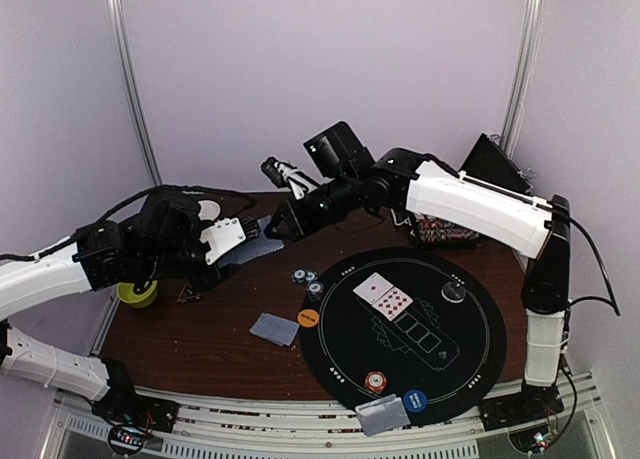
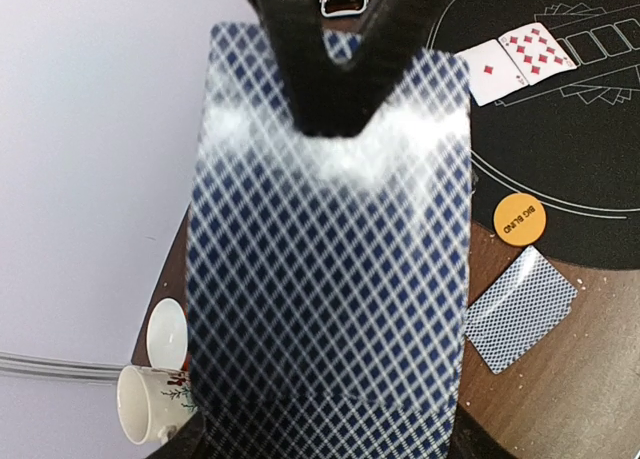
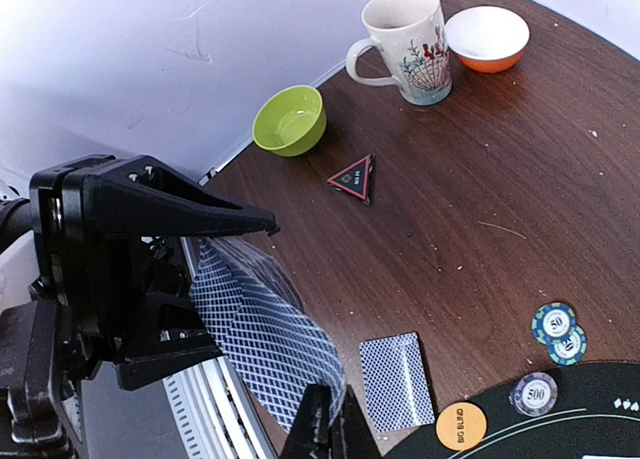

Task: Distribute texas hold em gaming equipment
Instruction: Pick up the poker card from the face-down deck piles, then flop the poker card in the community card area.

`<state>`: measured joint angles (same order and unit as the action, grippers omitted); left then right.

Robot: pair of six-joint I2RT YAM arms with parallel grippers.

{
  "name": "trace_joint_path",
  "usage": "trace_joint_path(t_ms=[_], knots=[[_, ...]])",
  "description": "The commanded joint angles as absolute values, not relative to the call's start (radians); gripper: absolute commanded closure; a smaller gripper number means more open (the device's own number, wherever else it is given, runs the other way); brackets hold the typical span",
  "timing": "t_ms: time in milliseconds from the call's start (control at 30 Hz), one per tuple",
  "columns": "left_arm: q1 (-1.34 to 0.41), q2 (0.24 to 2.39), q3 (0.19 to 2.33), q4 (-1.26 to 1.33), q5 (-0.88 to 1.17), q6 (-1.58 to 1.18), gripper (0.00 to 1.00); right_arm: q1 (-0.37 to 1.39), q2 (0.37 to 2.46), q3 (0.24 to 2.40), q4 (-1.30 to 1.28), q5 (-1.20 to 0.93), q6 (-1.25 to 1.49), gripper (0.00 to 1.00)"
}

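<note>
My left gripper (image 1: pixel 235 241) holds a deck of blue-backed cards (image 2: pixel 330 279) above the table's left side. That deck fills the left wrist view, with the left fingers at its bottom corners. My right gripper (image 3: pixel 335 434) is shut on the far edge of the top card (image 3: pixel 265 324), which curls up off the deck. Two red-pipped cards (image 1: pixel 383 296) lie face up on the black mat (image 1: pixel 480 319). One face-down card (image 1: pixel 274 328) lies on the wood, more (image 1: pixel 382 415) at the mat's near edge. An orange disc (image 1: pixel 308 318), a blue disc (image 1: pixel 416 400), a dark disc (image 1: pixel 453 291) and striped chips (image 1: pixel 303 276) lie around the mat.
A green bowl (image 1: pixel 137 294), a cream mug (image 3: pixel 405 44), an orange bowl (image 3: pixel 487 37) and a small triangular marker (image 3: pixel 353 177) stand on the left part of the table. A chip case (image 1: pixel 445 234) sits at the back behind the mat.
</note>
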<state>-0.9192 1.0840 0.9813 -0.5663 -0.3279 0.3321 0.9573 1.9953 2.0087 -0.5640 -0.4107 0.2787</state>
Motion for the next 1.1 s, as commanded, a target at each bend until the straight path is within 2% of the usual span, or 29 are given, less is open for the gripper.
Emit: trace_joint_path(t_ms=[0, 300, 533, 600, 733, 1067], knots=[[-0.920, 1.065, 0.984, -0.504, -0.322, 0.341, 0.41, 0.922, 1.917, 2.057, -0.651, -0.340, 0.251, 1.00], [-0.919, 1.068, 0.988, -0.504, -0.319, 0.341, 0.41, 0.822, 1.742, 2.039, -0.841, -0.170, 0.250, 1.00], [-0.919, 1.066, 0.990, -0.503, -0.321, 0.341, 0.41, 0.807, 1.708, 1.850, -1.188, 0.477, 0.254, 1.00], [-0.919, 1.066, 0.989, -0.503, -0.320, 0.341, 0.41, 0.807, 1.724, 1.756, -1.257, 0.551, 0.284, 1.00], [-0.919, 1.067, 0.988, -0.503, -0.318, 0.341, 0.41, 0.831, 1.751, 1.598, -1.284, 0.601, 0.330, 1.00], [-0.920, 1.063, 0.983, -0.505, -0.322, 0.341, 0.41, 0.898, 1.855, 1.467, -1.235, 0.615, 0.399, 1.00]])
